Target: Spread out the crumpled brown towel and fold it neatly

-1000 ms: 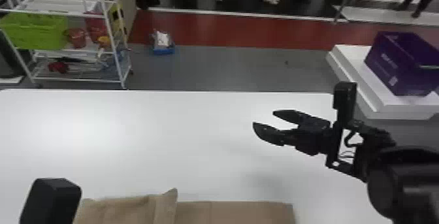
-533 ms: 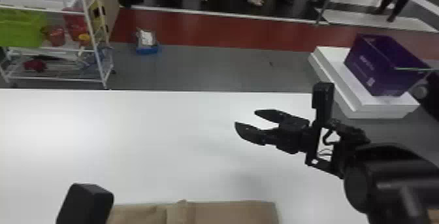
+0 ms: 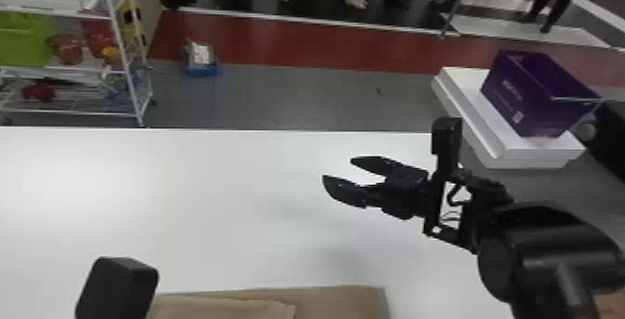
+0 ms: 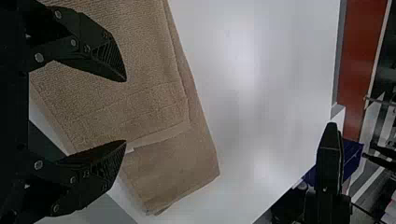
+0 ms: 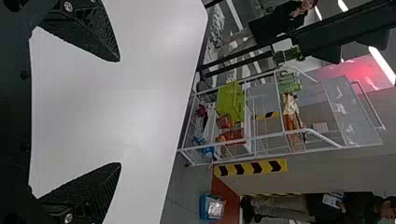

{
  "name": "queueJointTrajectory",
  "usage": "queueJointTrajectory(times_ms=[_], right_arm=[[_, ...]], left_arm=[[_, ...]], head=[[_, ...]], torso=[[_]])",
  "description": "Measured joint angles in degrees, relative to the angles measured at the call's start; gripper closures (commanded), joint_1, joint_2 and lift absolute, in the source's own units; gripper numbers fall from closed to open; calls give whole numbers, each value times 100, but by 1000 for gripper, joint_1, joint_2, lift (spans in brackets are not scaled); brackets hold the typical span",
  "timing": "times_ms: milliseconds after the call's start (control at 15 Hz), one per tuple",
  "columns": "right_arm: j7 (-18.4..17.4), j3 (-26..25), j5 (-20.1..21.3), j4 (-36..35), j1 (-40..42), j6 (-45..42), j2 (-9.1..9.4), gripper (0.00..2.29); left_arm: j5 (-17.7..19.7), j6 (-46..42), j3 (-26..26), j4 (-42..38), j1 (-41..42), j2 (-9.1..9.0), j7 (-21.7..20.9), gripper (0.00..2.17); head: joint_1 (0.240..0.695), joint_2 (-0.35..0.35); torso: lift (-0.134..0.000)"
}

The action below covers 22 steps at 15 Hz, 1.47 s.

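I see the brown towel [image 4: 149,105] in flat, uneven layers near my wide-open, empty left hand [image 3: 118,288]; right hand [image 3: 338,170] gapes, empty.

From here I see a white table [image 3: 209,220] spreading under the right gripper's [image 3: 337,169] parted jaws. On it the brown towel [image 4: 144,60] lies in folded layers, reaching past the left gripper's [image 3: 116,288] jaw tips.

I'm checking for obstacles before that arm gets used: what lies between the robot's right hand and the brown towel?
Only a bare stretch of white tabletop lies between the right hand and the brown towel, as the head view shows.
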Motion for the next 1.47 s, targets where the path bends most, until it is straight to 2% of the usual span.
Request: queueJointTrajectory(times_ms=[67,200,333,400,467,600,733,800,933,1200,1400,1467], right_arm=[[5,28,5,-43,11,50,0,80],[41,63,-34,-222,109,238,-11,76],[107,107,-308,-574,243,944,-97,53],[162,118,-524,-798,292,1590,-144,53],[188,110,-745,-1024,342,2264,-183,53],[220,34,-1139,-1514,483,3475,-255,80],[195,-54,-1473,-2005,575,4237,-279,97],[132,-81,-1646,-2208,589,4335,-281,113],[-237,2,-1920,-2491,593,4384,-283,181],[-1128,575,-2376,-2605,439,4391,-302,191],[-2028,476,-3292,-2617,500,4392,-409,191],[-2208,364,-3521,-2661,597,4392,-447,191]], left_arm=[[16,0,138,-12,-37,-4,-37,33],[308,0,908,-35,-32,-19,-343,36],[1099,-2,2395,101,55,-165,-859,36],[1511,-133,3255,280,82,-299,-1165,36],[1837,-557,4016,508,92,-419,-1461,36],[2467,-1901,5267,1051,91,-545,-1800,36],[3197,-2995,6264,1624,28,-647,-1814,36],[3497,-3409,6624,1897,-13,-664,-1729,36],[3849,-3888,7001,2327,-105,-671,-1563,39],[4188,-4092,7175,2720,-367,-673,-1416,66],[4239,-4095,7199,2863,-606,-673,-1418,66],[4236,-4096,7196,2915,-679,-673,-1418,66]], head=[[695,-184],[695,-142],[695,-70],[695,31],[695,90],[695,205],[695,334],[695,350],[695,350],[695,350],[695,350],[695,350]], torso=[[-122],[-122],[-122],[-122],[-122],[-122],[-122],[-122],[-122],[-122],[-122],[-122]])
